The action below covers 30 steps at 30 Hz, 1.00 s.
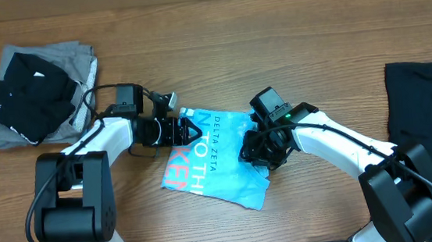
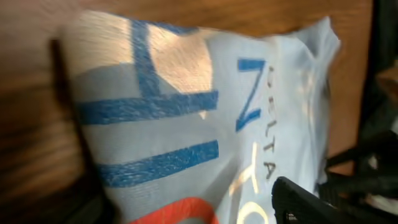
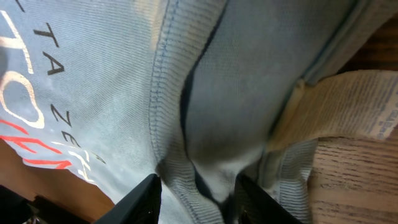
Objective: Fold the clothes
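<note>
The sky-blue T-shirt (image 1: 219,156) lies folded in the middle of the table, its white and pink-red print facing up. My left gripper (image 1: 189,129) is at its left edge. In the left wrist view (image 2: 180,211) the fingers stand wide apart with the shirt (image 2: 186,124) between them. My right gripper (image 1: 254,150) is at the shirt's right edge. In the right wrist view (image 3: 196,199) its jaws stand part open around a bunched ribbed fold of the shirt (image 3: 93,93). A black shirt (image 1: 30,98) lies on a grey one (image 1: 77,59) at the far left.
Another black garment (image 1: 427,110) lies at the right edge of the wooden table (image 1: 231,25). The shirt's white label (image 3: 354,106) sticks out beside the right jaws. Both arms reach in from the near edge.
</note>
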### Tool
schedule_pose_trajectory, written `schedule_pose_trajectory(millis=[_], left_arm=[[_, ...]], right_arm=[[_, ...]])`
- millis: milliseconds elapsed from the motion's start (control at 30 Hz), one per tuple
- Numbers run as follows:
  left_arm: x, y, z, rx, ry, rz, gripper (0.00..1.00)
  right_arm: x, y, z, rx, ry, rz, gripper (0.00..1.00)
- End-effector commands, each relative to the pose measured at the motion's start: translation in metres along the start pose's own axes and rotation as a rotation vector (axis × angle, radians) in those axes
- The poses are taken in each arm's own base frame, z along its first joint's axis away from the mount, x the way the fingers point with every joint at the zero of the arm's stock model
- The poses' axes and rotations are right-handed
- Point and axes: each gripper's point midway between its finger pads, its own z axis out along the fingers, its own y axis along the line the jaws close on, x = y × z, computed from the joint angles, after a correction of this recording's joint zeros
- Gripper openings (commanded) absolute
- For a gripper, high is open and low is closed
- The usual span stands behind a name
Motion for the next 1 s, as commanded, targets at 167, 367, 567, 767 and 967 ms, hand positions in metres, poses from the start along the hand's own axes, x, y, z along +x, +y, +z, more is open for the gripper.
schedule_pose_trajectory(millis=[167,367,567,767,967], left_arm=[[0.08,0.011,0.038,-0.064,0.276,-0.008,0.44],[0.099,0.023,0.03,-0.151,0.348,-0.083,0.78],[0.125,0.051,0.009,-0.366,0.435,-0.27,1.0],[0.136,0.053,0.006,-0.341,0.433,-0.369,0.96],[0.148,0.058,-0.001,-0.37,0.464,-0.404,0.99]], right_arm=[[0.002,0.001,0.001,-0.007,0.008,0.007,0.38],[0.002,0.0,0.001,-0.005,0.011,0.009,0.37],[0.002,0.0,0.001,-0.004,0.011,0.009,0.37],[0.003,0.0,0.001,-0.004,0.011,0.009,0.37],[0.004,-0.001,0.001,0.0,0.017,0.013,0.37]])
